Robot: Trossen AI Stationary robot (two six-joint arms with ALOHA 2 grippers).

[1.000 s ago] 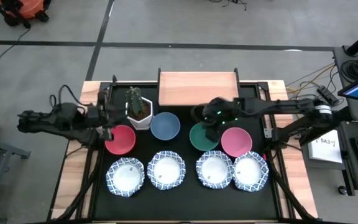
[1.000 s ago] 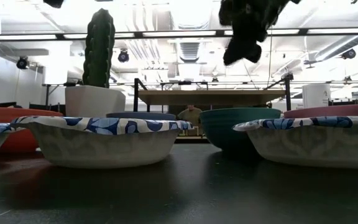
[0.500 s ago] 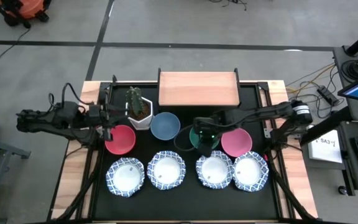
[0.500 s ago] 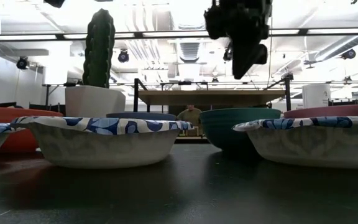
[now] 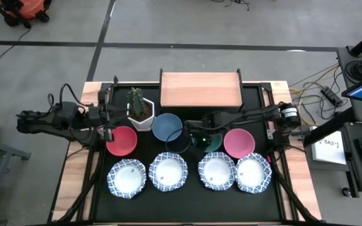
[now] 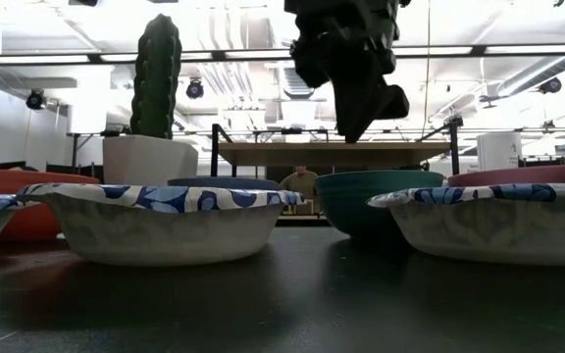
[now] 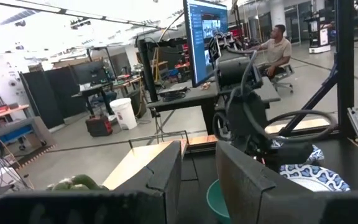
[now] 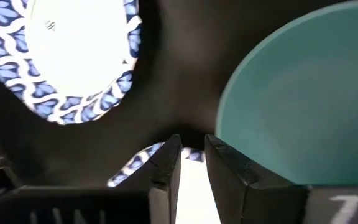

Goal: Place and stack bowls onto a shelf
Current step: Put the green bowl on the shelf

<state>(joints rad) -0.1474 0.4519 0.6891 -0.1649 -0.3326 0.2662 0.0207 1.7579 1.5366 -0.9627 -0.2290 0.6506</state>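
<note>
In the high view the light-wood shelf [image 5: 200, 89] stands bare at the table's far edge. In front of it sit the red [image 5: 122, 140], blue [image 5: 167, 127], green [image 5: 212, 143] and pink [image 5: 239, 143] bowls. Several blue-and-white patterned bowls [image 5: 168, 171] line the near edge. My right gripper [image 5: 194, 132] hangs in the air just left of the green bowl's [image 8: 303, 93] rim, fingers [image 8: 166, 163] a narrow gap apart and pointing down, touching nothing. My left gripper [image 5: 110, 130] waits beside the red bowl, slightly open [image 7: 197, 152].
A white pot with a cactus [image 5: 140, 110] stands between the red and blue bowls, left of the shelf. The bowls sit close together, with narrow black strips of table [image 8: 185, 93] between them. A person [image 7: 278, 40] sits at a desk far off in the room.
My right gripper has swung from the far side of the green and pink bowls toward the table's left and near edges. It has come down a little and now hangs by the green bowl's left rim. No bowl has moved.
</note>
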